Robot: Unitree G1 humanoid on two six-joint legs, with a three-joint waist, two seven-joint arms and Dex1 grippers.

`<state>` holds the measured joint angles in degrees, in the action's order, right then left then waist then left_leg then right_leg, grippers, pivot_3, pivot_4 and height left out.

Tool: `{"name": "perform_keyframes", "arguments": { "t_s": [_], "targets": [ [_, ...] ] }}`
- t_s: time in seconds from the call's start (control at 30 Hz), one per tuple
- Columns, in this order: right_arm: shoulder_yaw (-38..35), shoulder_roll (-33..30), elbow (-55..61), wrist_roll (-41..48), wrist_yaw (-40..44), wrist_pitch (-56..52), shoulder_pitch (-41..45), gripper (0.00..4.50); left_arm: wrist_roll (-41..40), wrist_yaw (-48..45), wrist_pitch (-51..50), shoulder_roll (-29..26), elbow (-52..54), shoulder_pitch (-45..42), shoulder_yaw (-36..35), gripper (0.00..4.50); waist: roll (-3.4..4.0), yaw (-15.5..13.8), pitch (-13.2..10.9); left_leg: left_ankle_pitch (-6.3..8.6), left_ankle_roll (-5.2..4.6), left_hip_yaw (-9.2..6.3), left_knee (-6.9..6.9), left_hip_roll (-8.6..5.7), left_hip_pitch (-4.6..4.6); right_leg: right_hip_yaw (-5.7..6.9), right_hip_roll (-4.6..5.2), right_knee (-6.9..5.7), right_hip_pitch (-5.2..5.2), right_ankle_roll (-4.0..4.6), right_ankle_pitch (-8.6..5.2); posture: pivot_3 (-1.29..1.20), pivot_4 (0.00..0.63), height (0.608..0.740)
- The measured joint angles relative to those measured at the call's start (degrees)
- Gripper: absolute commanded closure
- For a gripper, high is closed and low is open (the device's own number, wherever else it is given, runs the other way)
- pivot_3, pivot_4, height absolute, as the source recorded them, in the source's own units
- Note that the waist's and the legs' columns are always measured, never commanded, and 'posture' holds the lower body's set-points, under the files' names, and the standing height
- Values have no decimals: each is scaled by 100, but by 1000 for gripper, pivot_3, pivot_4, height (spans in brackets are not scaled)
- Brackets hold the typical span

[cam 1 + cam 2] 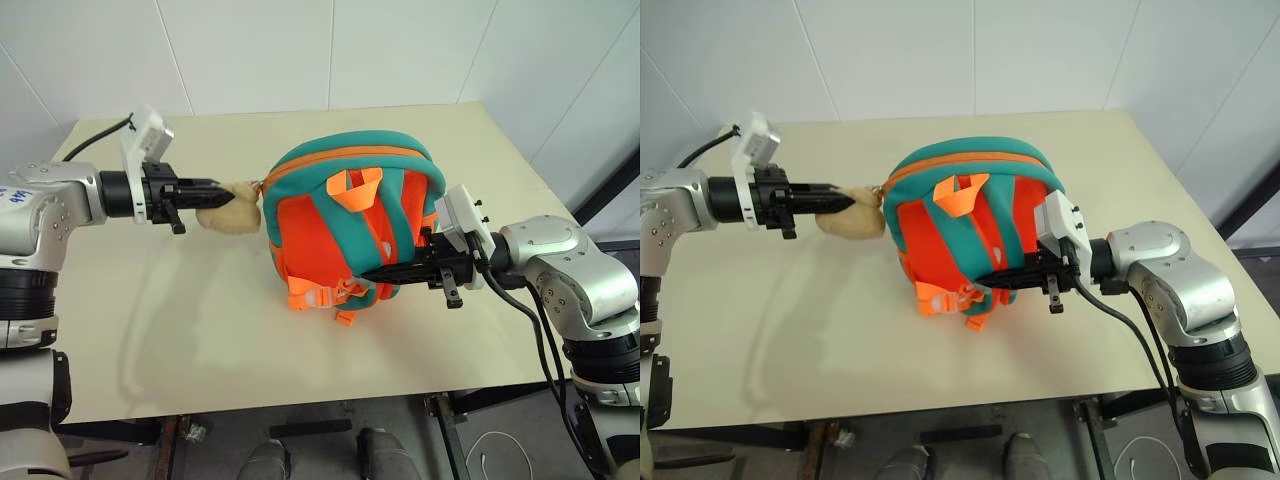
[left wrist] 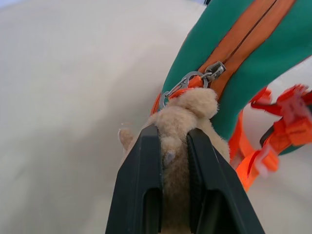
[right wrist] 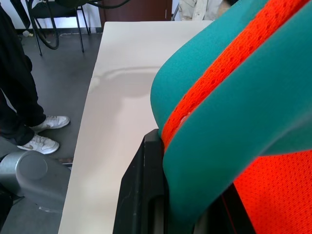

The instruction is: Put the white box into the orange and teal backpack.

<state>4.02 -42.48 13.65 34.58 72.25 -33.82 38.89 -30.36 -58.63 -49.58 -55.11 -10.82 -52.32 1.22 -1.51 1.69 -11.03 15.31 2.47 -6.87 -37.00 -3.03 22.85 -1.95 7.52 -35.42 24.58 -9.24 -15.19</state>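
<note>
Orange backpack (image 1: 340,215) with teal trim, tan plush toy (image 1: 229,212), cream table (image 1: 200,330)

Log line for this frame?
left gripper: shut on tan plush toy | right gripper: shut on backpack strap | zipper closed

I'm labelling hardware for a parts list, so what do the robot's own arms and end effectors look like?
Both arms are silver-grey metal with rounded joint housings. Each ends in a black end effector, left and right, with two long flat black fingers and a white camera block at the wrist. Black cables trail from both wrists; the left arm bears small blue markings.
</note>
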Motion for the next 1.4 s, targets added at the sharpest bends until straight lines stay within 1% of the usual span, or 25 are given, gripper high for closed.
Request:
{"name": "perform_keyframes", "arguments": {
  "t_s": [0.43,0.5,0.6,0.63,0.67,0.7,0.77,0.8,0.83,0.9,1.03,1.07,1.1,1.23,1.4],
  "targets": [
    [0,-14,52,11,-60,0,-56,4499,1081,-357,632,-6,171,665,1136,4262,0,-1,0,0,-1,1,0,2,0,0,-2,0,-1,1,0,0,150,740],
    [0,-14,52,1,-64,0,-56,4499,1237,-356,810,15,176,708,1216,4262,0,0,0,0,-1,1,0,3,-1,0,-2,-1,-1,1,0,0,150,740],
    [1,-112,49,-33,-71,-67,-55,4499,1242,-336,1365,251,95,891,927,4263,0,-16,0,0,-1,0,-1,4,-1,0,-1,0,-1,2,0,0,150,740],
    [1,-157,45,-47,-71,-109,-55,4149,1242,-300,1584,316,78,941,805,4264,0,-22,0,0,-1,0,-2,3,0,0,0,0,0,2,0,0,150,740],
    [3,-212,35,-67,-70,-150,-55,3777,1243,-235,1955,406,-8,986,639,3920,0,-23,0,0,-1,0,-1,4,0,1,0,4,0,4,1,0,150,740],
    [3,-255,22,-70,-68,-179,-55,3561,1247,-170,2259,466,-149,990,467,3553,0,-20,0,0,0,1,-2,3,0,0,0,5,0,4,1,0,150,740],
    [1,-369,-19,-70,-53,-237,-54,2837,1279,-134,2651,467,-350,990,209,2923,0,-4,0,0,-1,7,2,5,-2,0,1,8,1,6,3,0,150,740],
    [-2,-413,-45,-72,-51,-245,-55,2468,1297,-132,2731,465,-388,990,146,2570,0,-4,0,1,-1,7,3,5,-1,0,0,9,1,7,3,0,150,740],
    [-12,-434,-55,-73,-50,-245,-54,2191,1316,-132,2817,465,-430,992,111,2298,0,-6,0,1,-1,7,3,5,-1,0,0,9,1,6,3,0,150,740],
    [-80,-449,-76,-71,-51,-234,-35,1514,1387,-68,3254,483,-658,1013,-65,1648,0,-7,0,1,-1,7,2,5,0,0,0,9,2,6,3,0,150,740],
    [-244,-565,-210,-118,-38,-138,-15,158,1457,-16,3763,489,-921,1024,-323,390,0,-25,0,2,-3,7,1,4,0,1,2,11,0,6,3,0,150,740],
    [-262,-620,-257,-150,-31,-99,-17,0,1464,-19,3817,492,-958,1036,-348,91,0,-26,0,2,-3,7,1,3,1,0,2,11,0,6,3,0,150,740],
    [-285,-753,-329,-216,-3,6,-38,0,1460,-28,3881,492,-963,1102,-403,15,0,-26,0,2,-3,7,2,3,1,0,2,12,0,6,3,0,150,740],
    [-506,-1316,-1096,-656,138,517,-155,0,1444,-26,3992,492,-974,1291,-646,15,0,-43,0,6,-10,9,0,3,6,1,2,24,-1,3,5,0,150,740],
    [-703,-1605,-2286,-1214,183,1257,-169,0,1362,-207,4307,452,-982,1420,-1038,15,0,-8,0,6,-9,18,5,5,5,0,2,28,1,2,6,0,150,740]
  ]
}}
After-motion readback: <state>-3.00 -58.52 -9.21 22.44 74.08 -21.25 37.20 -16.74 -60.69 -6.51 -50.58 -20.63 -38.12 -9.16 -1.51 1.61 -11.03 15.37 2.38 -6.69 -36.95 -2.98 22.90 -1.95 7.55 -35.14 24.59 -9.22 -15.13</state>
